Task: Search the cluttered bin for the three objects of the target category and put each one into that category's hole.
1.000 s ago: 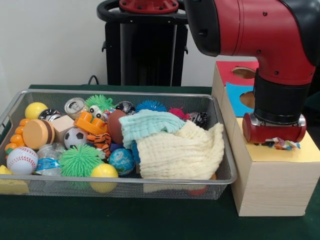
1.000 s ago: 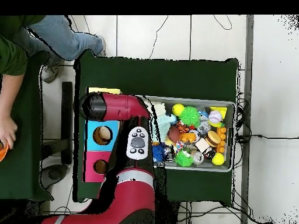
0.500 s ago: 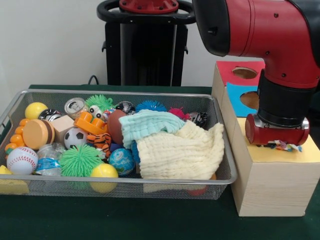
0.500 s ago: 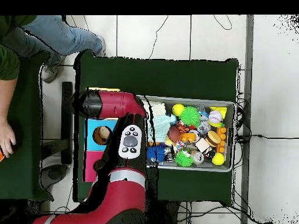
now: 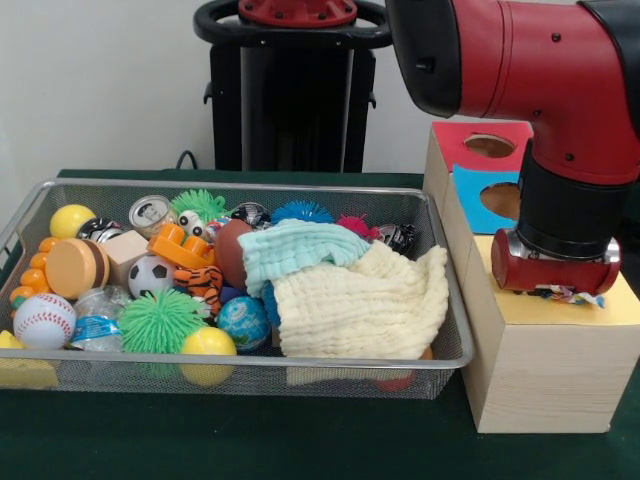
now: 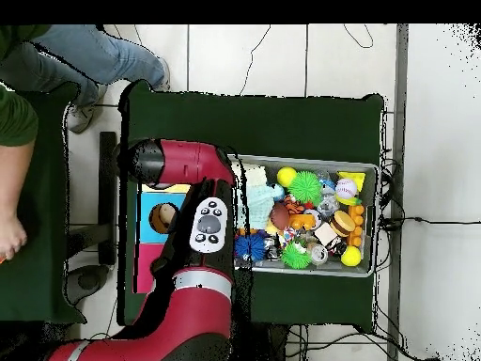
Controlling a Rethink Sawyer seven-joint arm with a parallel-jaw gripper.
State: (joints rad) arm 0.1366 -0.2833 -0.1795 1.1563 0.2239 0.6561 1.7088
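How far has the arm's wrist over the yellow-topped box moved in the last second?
Yes, slightly. In the front view the red wrist has slid right along the yellow-topped box, away from the wire basket. The dotted cloth still peeks out beneath it.

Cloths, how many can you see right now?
3. The pale teal cloth and the cream cloth lie in the wire basket; the dotted cloth peeks from under the arm's end on the yellow-topped box. Others may be buried.

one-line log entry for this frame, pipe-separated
arm: over yellow-topped box | gripper: low on top, state unclear | dotted cloth: under it | teal cloth, cream cloth: in bin
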